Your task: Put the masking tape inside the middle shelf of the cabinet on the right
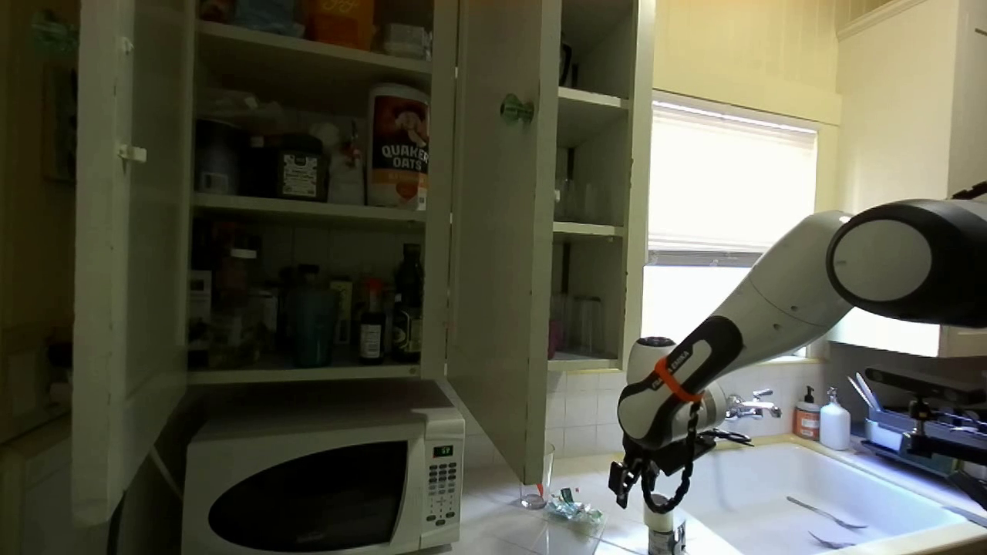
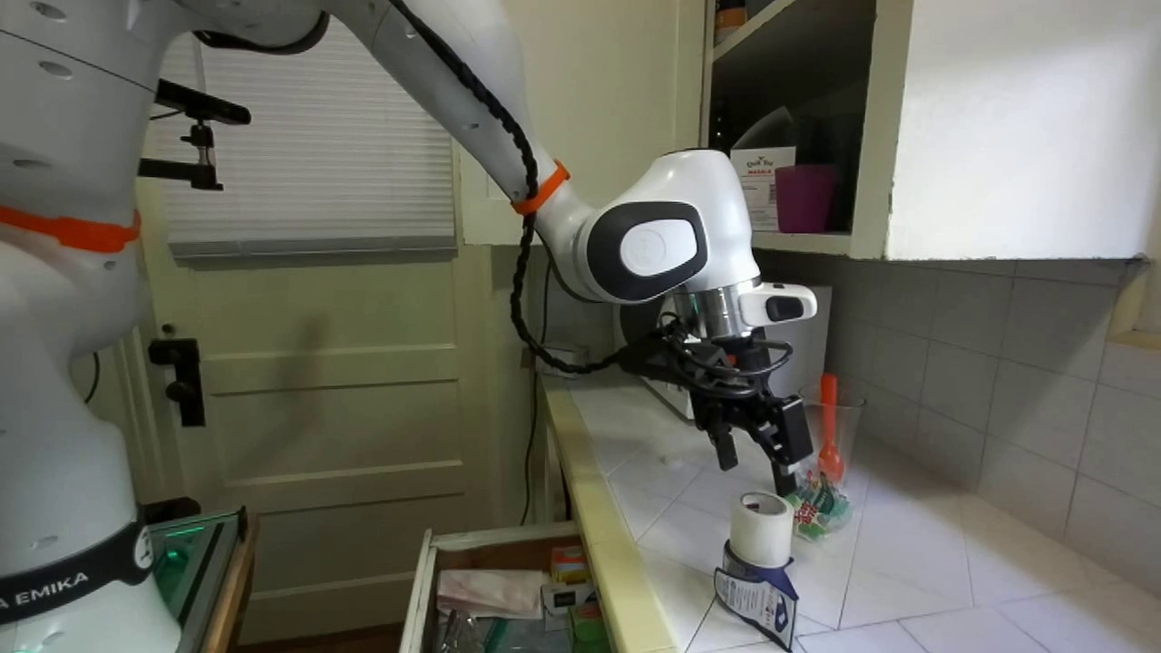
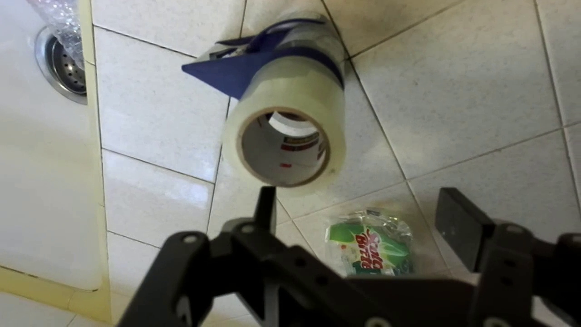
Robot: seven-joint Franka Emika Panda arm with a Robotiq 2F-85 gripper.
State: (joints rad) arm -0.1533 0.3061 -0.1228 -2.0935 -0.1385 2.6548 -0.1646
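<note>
We have our gripper spread wide with nothing between its jaws, above the worktop and a little to the microwave side of the masking tape. So we judge the task barely begun: nothing is grasped yet, and grip, lift, carry and placing all remain. The masking tape stands on end, its hollow core facing up and the long axis upright; below it a blue dispenser points its tip toward the sink. The stack sits between front edge and wall, nearer the front edge. Our goal, the middle shelf of the narrow cabinet, hangs higher, open, with glasses on it.
</note>
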